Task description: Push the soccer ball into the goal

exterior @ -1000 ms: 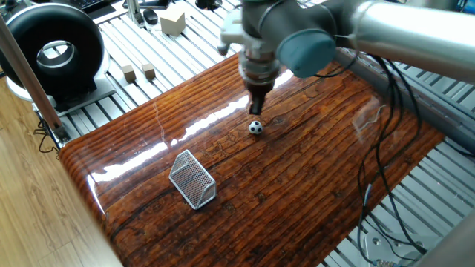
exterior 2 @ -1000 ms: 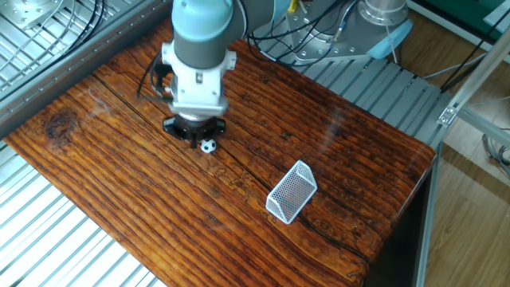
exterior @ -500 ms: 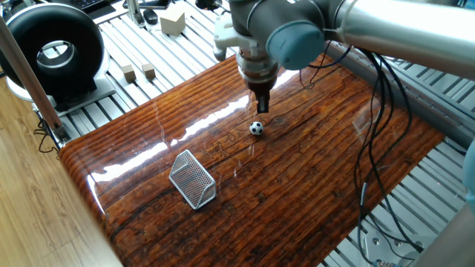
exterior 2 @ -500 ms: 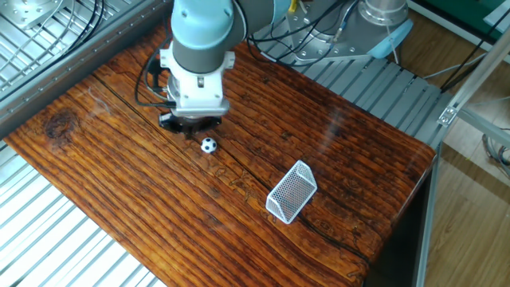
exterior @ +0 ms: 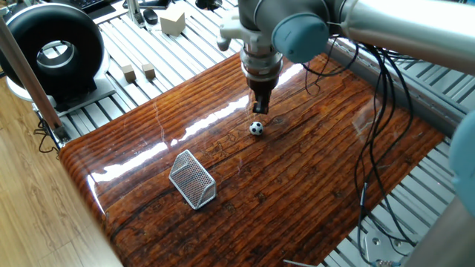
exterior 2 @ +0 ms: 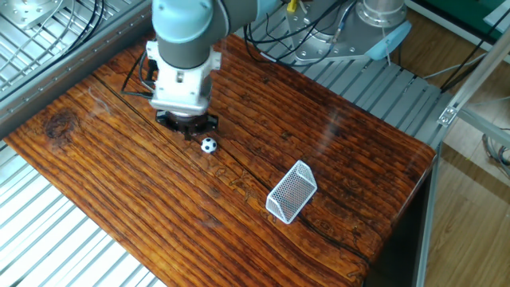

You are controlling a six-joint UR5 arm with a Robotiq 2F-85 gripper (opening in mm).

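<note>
One fixed view: you see the soccer ball [exterior: 256,128] lying free on the glossy wooden tabletop [exterior: 312,178], about mid-table, with the gripper [exterior: 258,109] poised just behind it on the far side.
Goal in this view: the wire-mesh goal [exterior: 192,179] stands nearer the front-left edge, well apart from the ball.
Jaws in this view: the fingers read as one narrow dark tip, so they look drawn together; nothing sits between them, and you cannot tell whether the tip touches the ball.
Other fixed view: the ball [exterior 2: 208,145] lies just beside the gripper [exterior 2: 189,130], on its goal-facing side; the goal [exterior 2: 292,191] stands lower right, near the table's corner.
Jaws in this view: the wrist hides most of the fingers, so the gap is unreadable.
Handling: judge the ball light, hard and quick to roll on that slick varnish; do not grasp it.
Contact point: push low on the side facing away from the goal, centred, or it will likely skid off sideways.
</note>
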